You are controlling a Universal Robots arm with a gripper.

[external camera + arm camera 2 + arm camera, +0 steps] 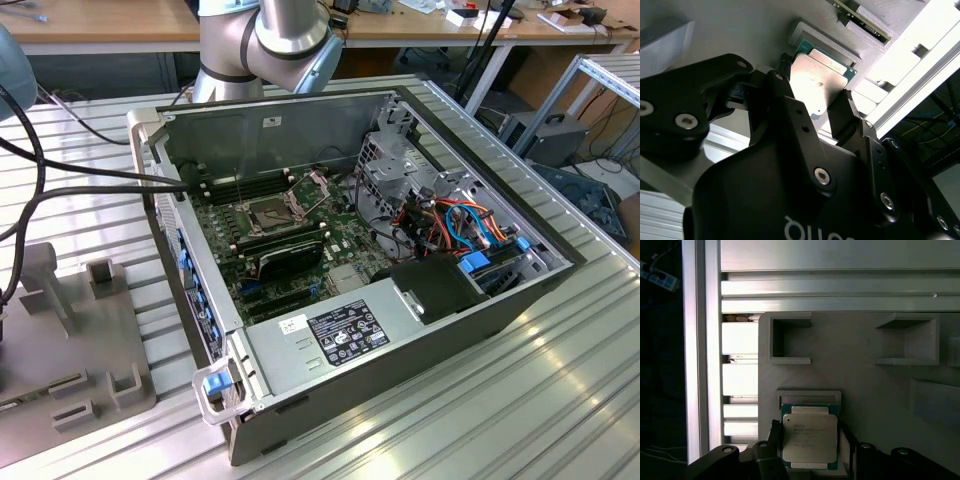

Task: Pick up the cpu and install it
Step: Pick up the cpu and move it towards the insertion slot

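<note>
The cpu [809, 437] is a flat square chip with its silvery face up. It lies in a shallow pocket of a grey holder plate [865, 385]. In both wrist views my gripper [809, 436] straddles it, one black finger [774, 432] against each side edge. The second wrist view shows the cpu [820, 80] pinched between the fingertips [846, 102] of the gripper [816, 82], still low over the grey holder plate [740, 30]. In the exterior view an open computer case [500, 300] holds the dark square socket [270, 212] with its metal frame raised.
The grey holder plate [80, 340] lies at the exterior view's left, on a ribbed aluminium table [480, 420], with black cables [60, 180] running over it. Other raised pockets [790, 340] stand on the plate. The arm's base [260, 40] rises behind the case.
</note>
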